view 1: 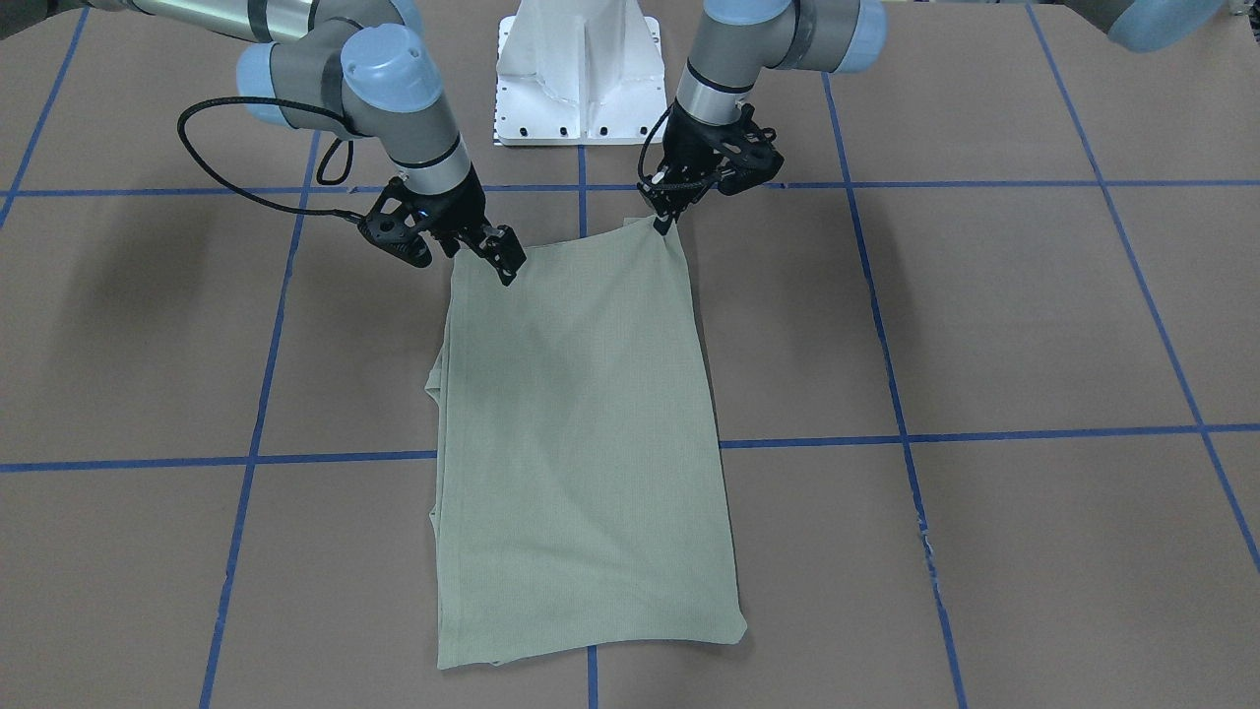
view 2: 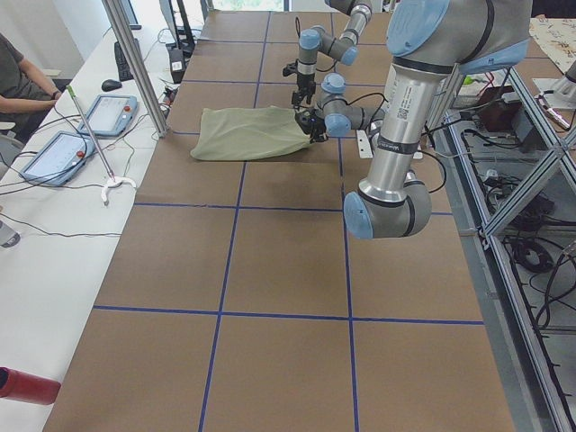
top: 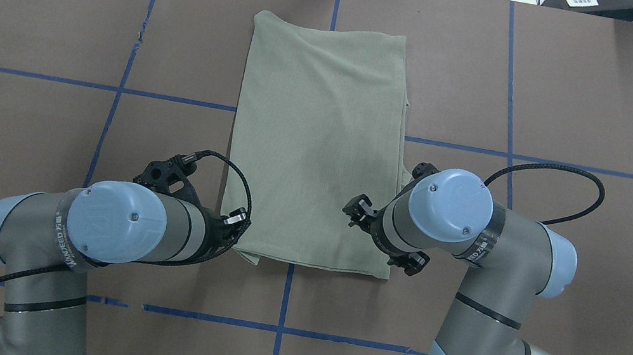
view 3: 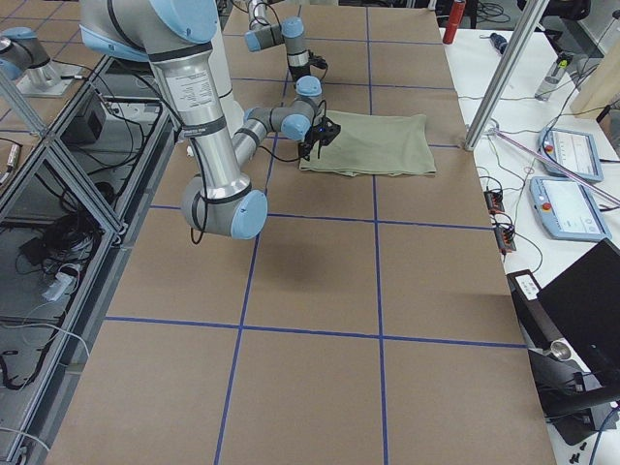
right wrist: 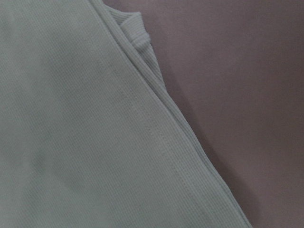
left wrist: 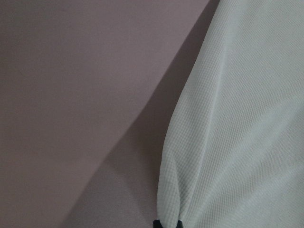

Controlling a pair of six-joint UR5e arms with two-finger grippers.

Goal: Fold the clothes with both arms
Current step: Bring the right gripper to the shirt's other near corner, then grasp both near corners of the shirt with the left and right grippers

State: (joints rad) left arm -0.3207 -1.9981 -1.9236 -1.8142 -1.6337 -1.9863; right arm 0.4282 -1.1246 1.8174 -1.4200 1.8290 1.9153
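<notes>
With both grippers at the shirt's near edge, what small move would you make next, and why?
Probably shut the right gripper firmly on its near corner before lifting. The left gripper already pinches its corner of the shirt into a raised peak, while the right one's corner looks flatter and its hold is unclear.

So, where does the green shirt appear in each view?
Exterior front-facing: shirt centre, lengthwise.
Overhead exterior: shirt upper centre.
Exterior left: shirt upper middle.
Exterior right: shirt upper middle.
Left wrist-mounted: shirt fills right side.
Right wrist-mounted: shirt fills left side.
Exterior views share: blue tape lines crossing beneath it.
</notes>
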